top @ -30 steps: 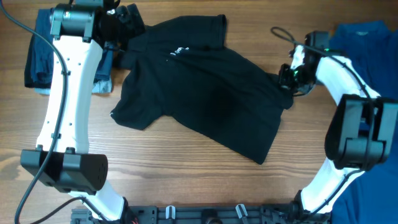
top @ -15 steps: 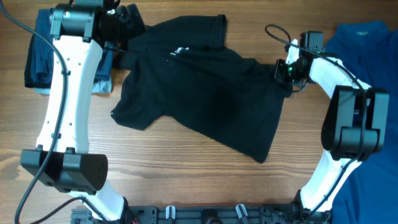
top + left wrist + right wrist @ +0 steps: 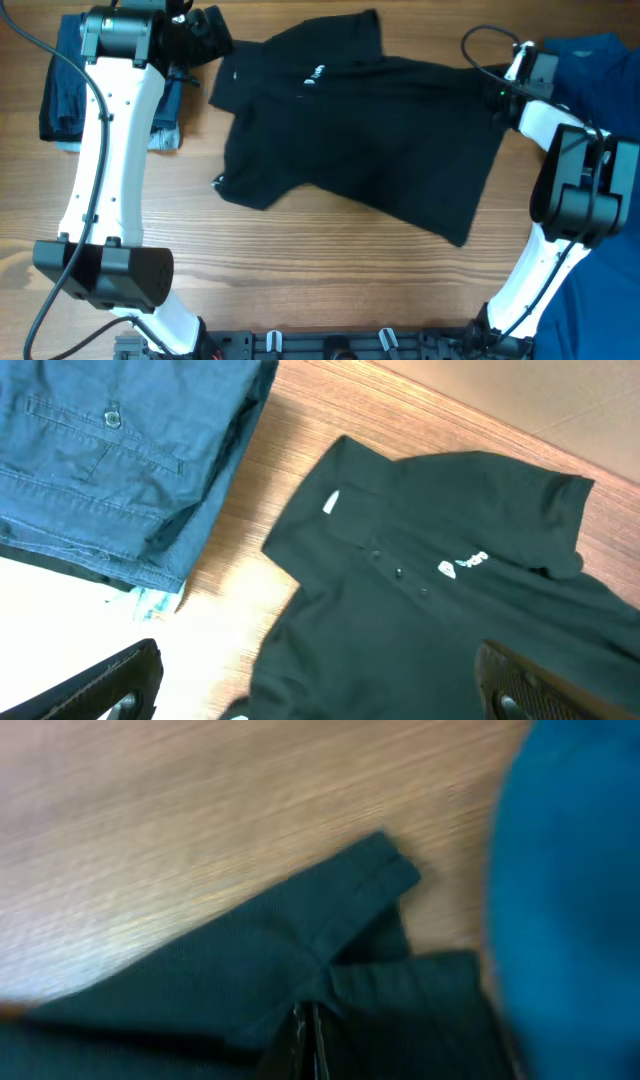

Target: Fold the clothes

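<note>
The black polo (image 3: 360,140) lies spread on the wooden table, collar toward the far left and white chest logo (image 3: 314,73) facing up. My right gripper (image 3: 503,90) is shut on the polo's right edge, close to the blue shirt (image 3: 575,60). The right wrist view shows the gripper (image 3: 308,1038) pinching a fold of the black polo (image 3: 250,970) at its bottom hem. My left gripper (image 3: 200,35) hangs open above the far left, just left of the collar. In the left wrist view it (image 3: 315,698) is wide open over the polo (image 3: 420,620), gripping nothing.
Folded navy garments (image 3: 65,90) are stacked at the far left, also visible in the left wrist view (image 3: 100,450). The blue shirt covers the table's right side (image 3: 570,870). A black cable (image 3: 480,45) loops above the right gripper. Bare wood (image 3: 300,270) lies in front of the polo.
My right gripper has pulled the polo's edge to the right and farther back, and the whole polo has slid right with it. The left arm has stayed still.
</note>
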### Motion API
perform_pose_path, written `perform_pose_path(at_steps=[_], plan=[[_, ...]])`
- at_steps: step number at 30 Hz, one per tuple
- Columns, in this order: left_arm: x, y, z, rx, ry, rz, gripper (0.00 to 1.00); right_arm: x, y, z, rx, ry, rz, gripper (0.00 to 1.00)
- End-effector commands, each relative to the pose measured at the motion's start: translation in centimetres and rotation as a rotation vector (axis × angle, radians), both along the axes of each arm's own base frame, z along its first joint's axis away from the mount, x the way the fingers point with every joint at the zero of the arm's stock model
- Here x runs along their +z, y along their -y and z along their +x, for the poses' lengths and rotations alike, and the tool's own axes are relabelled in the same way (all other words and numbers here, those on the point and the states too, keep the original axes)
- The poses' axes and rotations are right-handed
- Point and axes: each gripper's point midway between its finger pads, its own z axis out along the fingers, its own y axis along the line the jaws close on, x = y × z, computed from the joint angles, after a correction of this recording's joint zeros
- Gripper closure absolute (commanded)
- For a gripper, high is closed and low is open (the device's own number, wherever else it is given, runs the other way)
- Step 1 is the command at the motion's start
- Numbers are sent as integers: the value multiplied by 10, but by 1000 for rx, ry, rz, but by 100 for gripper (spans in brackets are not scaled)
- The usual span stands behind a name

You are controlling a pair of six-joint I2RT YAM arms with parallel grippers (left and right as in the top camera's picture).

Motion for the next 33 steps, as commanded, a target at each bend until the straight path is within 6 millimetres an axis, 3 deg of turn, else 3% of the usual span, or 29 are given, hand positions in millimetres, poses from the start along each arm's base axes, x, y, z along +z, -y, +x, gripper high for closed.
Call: perform_pose_path(at_steps=[1, 3, 5, 8, 9, 10, 11, 13, 15, 16, 20, 24, 27, 29, 33], plan=[[0, -1, 5, 0, 16, 2, 0, -6, 17, 8, -12, 17, -32, 95], [3, 0, 9, 0, 36, 0, 1, 24, 13, 28, 34, 62, -17, 89], [5, 0, 12, 0, 49, -2, 3, 70, 13, 44, 56, 94, -16, 79], [3, 0, 10, 0, 40, 0, 8, 148, 14, 44, 56, 95, -20, 50], [2, 0, 8, 0, 32, 1, 9, 176, 11, 34, 56, 78, -15, 38], [1, -1, 6, 0, 21, 2, 9, 189, 9, 26, 56, 59, -9, 34], [-3, -4, 0, 7, -6, 13, 9, 219, 2, -1, 55, 6, 7, 24], [-4, -15, -9, 34, -38, 47, 8, 243, -8, -41, 52, -61, 28, 19], [-2, -26, -18, 60, -56, 68, 7, 253, -19, -80, 27, -142, 79, 19], [-2, -31, -21, 71, -64, 68, 6, 255, -29, -103, 30, -198, 121, 19], [-14, -40, -32, 82, -135, 3, 0, 245, -52, -149, 59, -359, 224, 19], [-38, -25, -51, 14, -283, -95, 3, 222, -71, -175, 66, -498, 292, 20], [-60, -24, -86, 3, -484, -90, 2, 193, -91, -198, 83, -638, 321, 20], [-69, -25, -109, 6, -605, -86, 1, 160, -109, -221, 106, -771, 337, 20], [-92, -24, -104, 5, -608, -86, 0, 101, -129, -262, 75, -954, 369, 20]])
